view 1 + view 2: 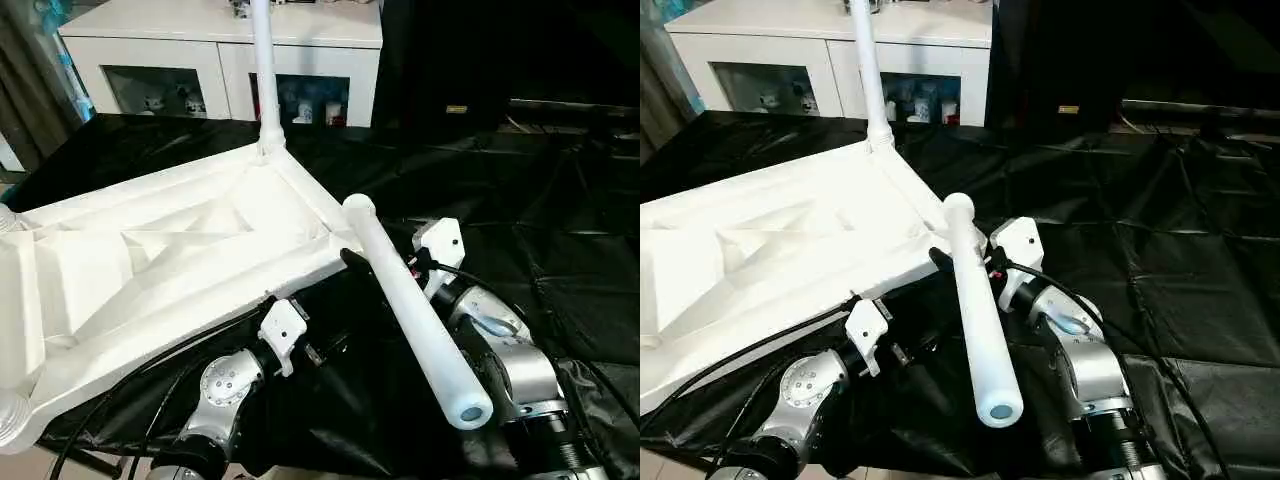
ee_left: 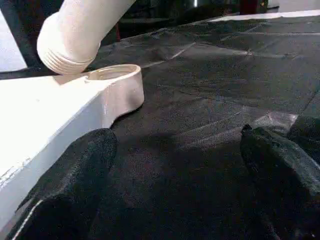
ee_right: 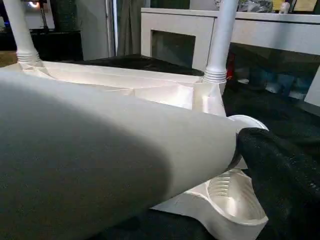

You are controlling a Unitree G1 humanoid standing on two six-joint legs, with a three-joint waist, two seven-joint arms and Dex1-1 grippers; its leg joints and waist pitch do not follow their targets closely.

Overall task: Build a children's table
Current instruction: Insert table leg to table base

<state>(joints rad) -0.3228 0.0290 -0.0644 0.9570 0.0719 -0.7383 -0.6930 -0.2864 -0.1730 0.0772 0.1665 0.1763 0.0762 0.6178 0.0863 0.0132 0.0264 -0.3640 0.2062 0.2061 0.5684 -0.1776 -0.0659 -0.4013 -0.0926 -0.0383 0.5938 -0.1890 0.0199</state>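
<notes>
The tabletop (image 1: 150,260) lies underside up on the black-draped worktop (image 1: 520,200), with one leg (image 1: 264,70) upright in its far corner socket. The right claw (image 1: 975,262) is clamped on a loose leg (image 1: 978,320), whose threaded end hangs just above the near socket (image 2: 117,82). The left claw (image 2: 175,170) rests beside the tabletop's edge, fingers (image 2: 75,170) apart. A white cabinet (image 1: 200,50) stands behind.
</notes>
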